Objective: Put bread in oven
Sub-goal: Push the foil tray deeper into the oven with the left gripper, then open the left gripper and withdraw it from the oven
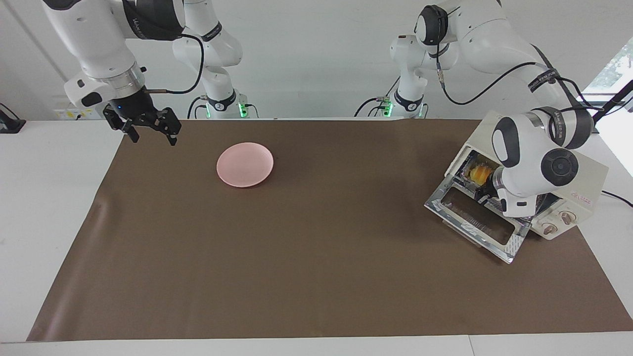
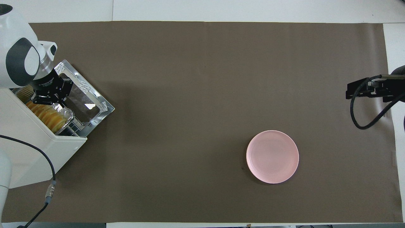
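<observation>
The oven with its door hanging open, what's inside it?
Inside the oven sits the bread, a ridged yellow-orange loaf in a silver foil tray on a dark wire rack. The left gripper, shut, covers one end of the tray, and the oven's roof hides part of the rest.

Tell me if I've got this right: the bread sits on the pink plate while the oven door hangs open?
Not quite. The pink plate is bare; the overhead view shows the bread in a foil tray inside the oven, at its mouth. The door does hang open.
</observation>
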Robot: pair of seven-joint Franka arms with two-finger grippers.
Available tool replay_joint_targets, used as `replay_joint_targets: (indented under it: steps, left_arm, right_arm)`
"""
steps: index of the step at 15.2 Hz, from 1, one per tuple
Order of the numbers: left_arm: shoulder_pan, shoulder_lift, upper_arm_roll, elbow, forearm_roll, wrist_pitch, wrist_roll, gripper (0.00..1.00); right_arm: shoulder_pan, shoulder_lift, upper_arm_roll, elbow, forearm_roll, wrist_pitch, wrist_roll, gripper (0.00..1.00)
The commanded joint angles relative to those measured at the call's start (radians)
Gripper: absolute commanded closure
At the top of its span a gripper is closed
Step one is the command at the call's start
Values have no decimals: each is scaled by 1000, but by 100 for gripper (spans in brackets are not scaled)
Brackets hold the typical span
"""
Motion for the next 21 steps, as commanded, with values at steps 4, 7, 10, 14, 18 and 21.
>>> replay_joint_targets:
  steps: [4, 7, 10, 14, 18, 21]
  left_arm:
    - [-5, -60, 11, -99, 48, 48, 11, 100]
    - [-17, -79, 16, -156, 50, 106, 0, 100]
    - [-8, -89, 16, -168, 50, 118, 14, 100]
    - [-8, -89, 16, -148, 51, 137, 48, 0]
    - [-23, -87, 16, -118, 51, 166, 117, 0]
    - [-24, -84, 15, -84, 85, 218, 206, 0]
  right_arm:
    - [-9, -24, 9, -27, -7, 7, 1, 0]
    - [-9, -24, 9, -27, -7, 7, 0, 0]
    - [-9, -24, 9, -29, -6, 7, 0, 0]
    - [-9, -24, 9, -27, -6, 7, 0, 0]
    - [-9, -24, 9, -27, -7, 7, 0, 0]
    - [-9, -24, 9, -27, -7, 7, 0, 0]
